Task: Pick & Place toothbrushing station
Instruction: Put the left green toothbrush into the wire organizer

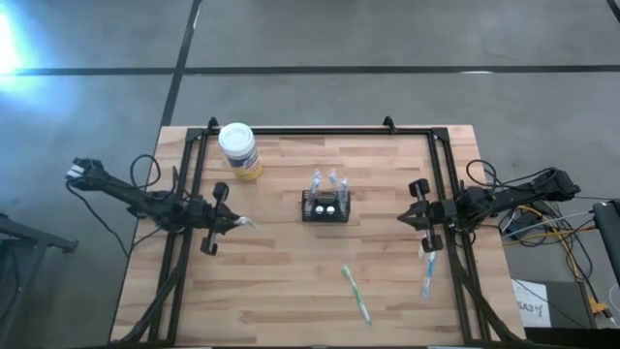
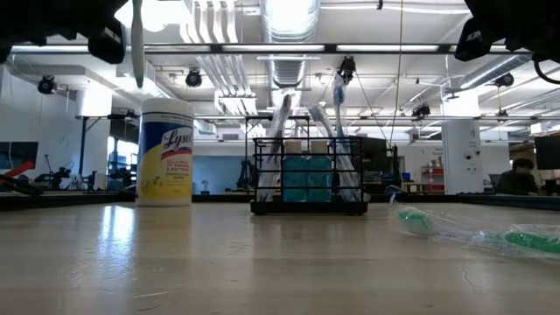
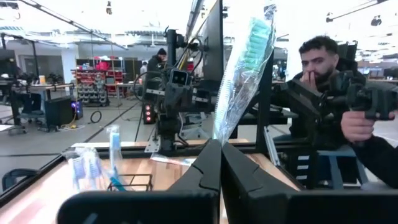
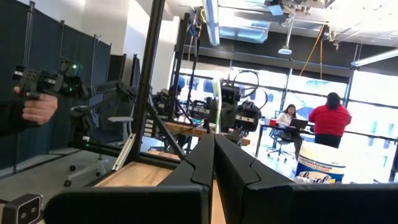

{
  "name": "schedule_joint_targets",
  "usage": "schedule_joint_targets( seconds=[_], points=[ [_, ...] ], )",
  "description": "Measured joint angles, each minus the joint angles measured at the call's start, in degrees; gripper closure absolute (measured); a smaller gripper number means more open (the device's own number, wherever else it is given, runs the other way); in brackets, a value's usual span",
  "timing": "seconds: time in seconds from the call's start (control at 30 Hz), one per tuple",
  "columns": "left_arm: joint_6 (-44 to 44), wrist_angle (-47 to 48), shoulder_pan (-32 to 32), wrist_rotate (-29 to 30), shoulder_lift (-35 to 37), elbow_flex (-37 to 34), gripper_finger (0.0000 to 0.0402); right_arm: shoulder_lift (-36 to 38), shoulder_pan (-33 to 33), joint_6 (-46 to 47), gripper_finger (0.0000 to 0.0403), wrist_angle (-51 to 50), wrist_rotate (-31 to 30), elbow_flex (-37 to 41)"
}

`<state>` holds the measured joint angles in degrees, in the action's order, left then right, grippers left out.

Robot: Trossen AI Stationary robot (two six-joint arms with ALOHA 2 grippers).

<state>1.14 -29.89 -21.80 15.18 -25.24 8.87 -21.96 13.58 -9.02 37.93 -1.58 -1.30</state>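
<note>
— Where is the toothbrushing station (image 1: 325, 206)?
— Mid-tabletop (image 1: 291, 281), upright, wrapped brushes standing in it; the Lysol wipes canister (image 1: 238, 150) stands beyond it to the left.
— And the left gripper (image 1: 239, 223)?
— Left of the station, raised, fingers (image 3: 211, 171) pinching a wrapped toothbrush (image 3: 244, 68).
— The right gripper (image 1: 403, 219)?
— Right of the station, fingers (image 4: 214, 162) pressed together — seemingly empty. Two more wrapped toothbrushes, a green one (image 1: 356, 294) and a blue one (image 1: 426, 274), lie nearer the front edge.

**Both arms raised, fingers closed**

The left gripper (image 1: 235, 223) hangs above the table's left side, its fingers (image 3: 208, 168) pressed together on a wrapped toothbrush (image 3: 242, 74) that stands up from them. The right gripper (image 1: 418, 219) hangs over the right side, fingers (image 4: 202, 163) pressed together, empty.
</note>
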Motion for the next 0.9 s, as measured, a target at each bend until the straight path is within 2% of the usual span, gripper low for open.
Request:
schedule_joint_targets(
  seconds=[0.2,0.57,0.9],
  points=[
    [0.84,1.35,0.09,0.26,4.90,-2.18,0.0400,0.00,-0.02,0.00,0.0394,-0.02,-0.02,0.00],
    [1.43,16.02,0.70,1.59,18.77,-1.66,0.0400,0.00,0.00,-0.37,0.0394,-0.04,-0.02,0.00],
    [-0.74,17.88,0.82,-1.35,20.50,-4.22,0.0401,0.02,-0.02,-1.75,0.0394,0.39,-0.03,0.00]
  ],
)
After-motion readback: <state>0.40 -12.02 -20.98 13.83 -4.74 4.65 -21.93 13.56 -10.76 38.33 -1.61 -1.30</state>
